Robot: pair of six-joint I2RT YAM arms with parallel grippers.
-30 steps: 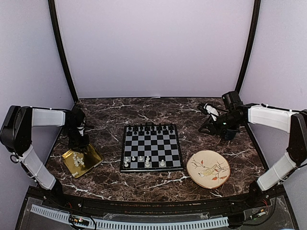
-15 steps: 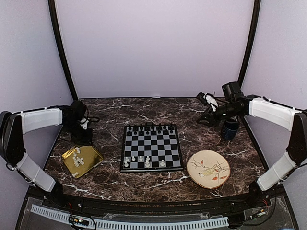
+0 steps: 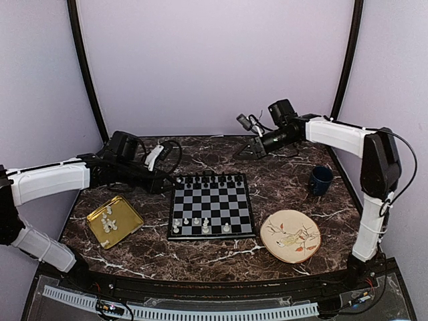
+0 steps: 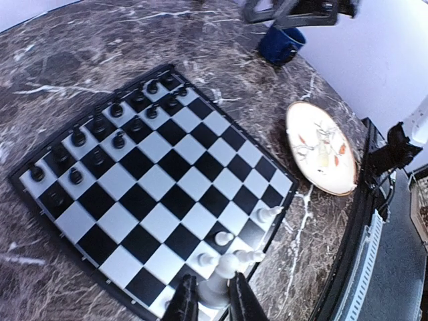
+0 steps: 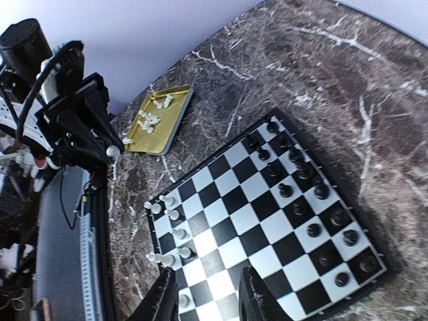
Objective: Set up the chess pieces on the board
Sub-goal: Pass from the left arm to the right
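Observation:
The black-and-grey board lies mid-table, with black chessmen on its two far rows and several white pieces near its front edge. My left gripper hovers at the board's far left side; in the left wrist view it is shut on a white piece above the board. My right gripper hangs behind the board's far edge. In the right wrist view it is open and empty over the board. More white pieces lie in the gold tray.
A patterned plate sits right of the board's front corner. A dark blue mug stands at the right, also in the left wrist view. The tray is left of the board. Purple walls enclose the table.
My left arm has swung from the gold tray to the board's far left side, carrying a white piece. My right arm has swung from beside the mug leftward to behind the board.

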